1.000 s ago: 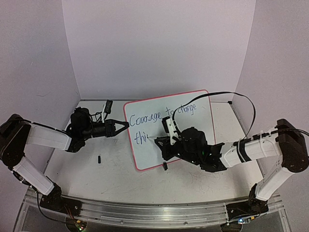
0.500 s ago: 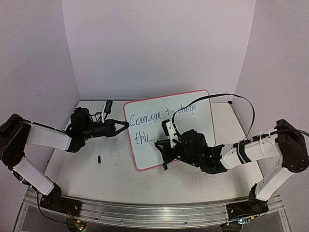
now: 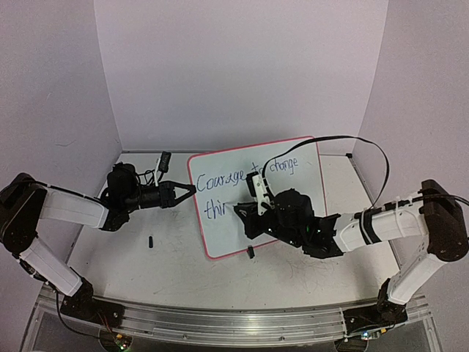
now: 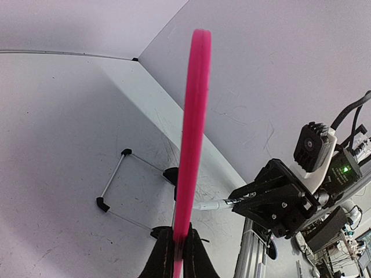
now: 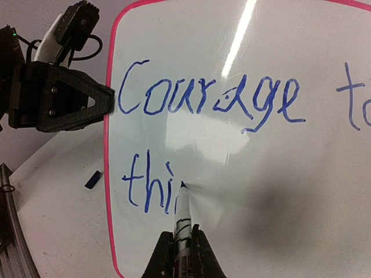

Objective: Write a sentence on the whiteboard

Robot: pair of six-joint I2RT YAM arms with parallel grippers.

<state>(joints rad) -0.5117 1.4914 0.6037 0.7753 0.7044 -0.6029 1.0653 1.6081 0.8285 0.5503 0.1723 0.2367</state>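
The whiteboard (image 3: pixel 220 227) stands tilted on the table, pink rimmed; it also shows in the right wrist view (image 5: pixel 278 191) and edge-on in the left wrist view (image 4: pixel 194 104). Blue cursive on it reads "Courage to change" with "thi" (image 5: pixel 148 182) below; the sentence shows too in the top view (image 3: pixel 220 180). My left gripper (image 3: pixel 192 188) is shut on the board's left rim (image 4: pixel 177 246). My right gripper (image 5: pixel 181 243) is shut on a white marker (image 5: pixel 182 214), its blue tip touching the board just right of "thi". In the top view the right gripper (image 3: pixel 245 213) sits before the board's lower middle.
A small black marker cap (image 3: pixel 150 241) lies on the tabletop left of the board; it shows in the right wrist view (image 5: pixel 93 179). A black clip foot (image 3: pixel 250 253) sits at the board's lower edge. A wire stand (image 4: pixel 116 182) lies behind the board. Purple walls enclose the table.
My right gripper has shifted slightly right and up along the second line, the marker adding a stroke after "thi". The left arm and the board have not moved.
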